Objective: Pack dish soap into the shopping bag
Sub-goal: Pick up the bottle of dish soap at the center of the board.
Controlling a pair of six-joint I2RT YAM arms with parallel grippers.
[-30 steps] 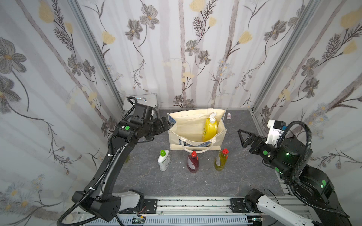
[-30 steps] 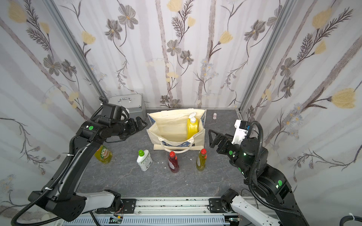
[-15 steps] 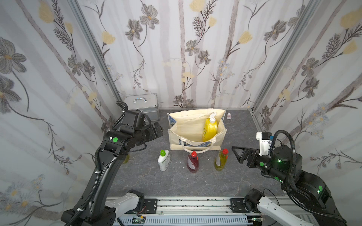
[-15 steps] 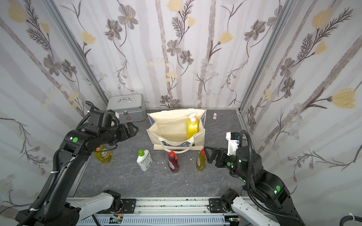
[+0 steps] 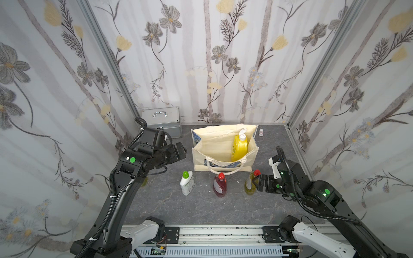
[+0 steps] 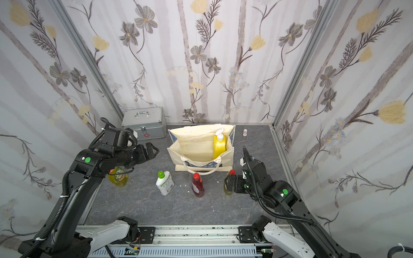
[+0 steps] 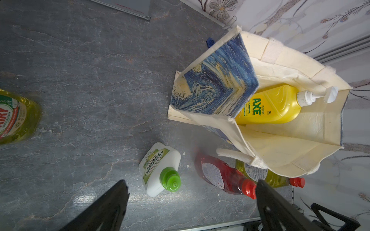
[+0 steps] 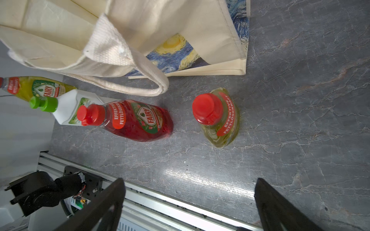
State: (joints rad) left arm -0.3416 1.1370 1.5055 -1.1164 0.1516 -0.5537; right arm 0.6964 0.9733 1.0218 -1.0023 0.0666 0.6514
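Nearest, three upright bottles form a row: white bottle (image 5: pixel 187 183) with a green cap, red bottle (image 5: pixel 220 185), and yellow-green bottle (image 5: pixel 251 182), both red-capped. The right gripper (image 8: pixel 189 183), spread and empty, sits at 3 o'clock of the last. A second yellow-green bottle (image 6: pixel 117 177) stands at the row's 9 o'clock. The left gripper (image 6: pixel 154 151), spread and empty, hangs at 9 o'clock of the bag (image 5: pixel 214 140). The bag stands open beyond the row and holds the yellow pump bottle (image 5: pixel 239 146).

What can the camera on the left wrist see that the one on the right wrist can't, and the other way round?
Only the left wrist view shows the big yellow pump bottle inside the shopping bag and a corner of the silver case. Only the right wrist view shows the front Fairy label of the red bottle. Both show the bag, the red bottle, the white green-capped bottle, the yellow-green bottle by the bag and the second yellow-green bottle.
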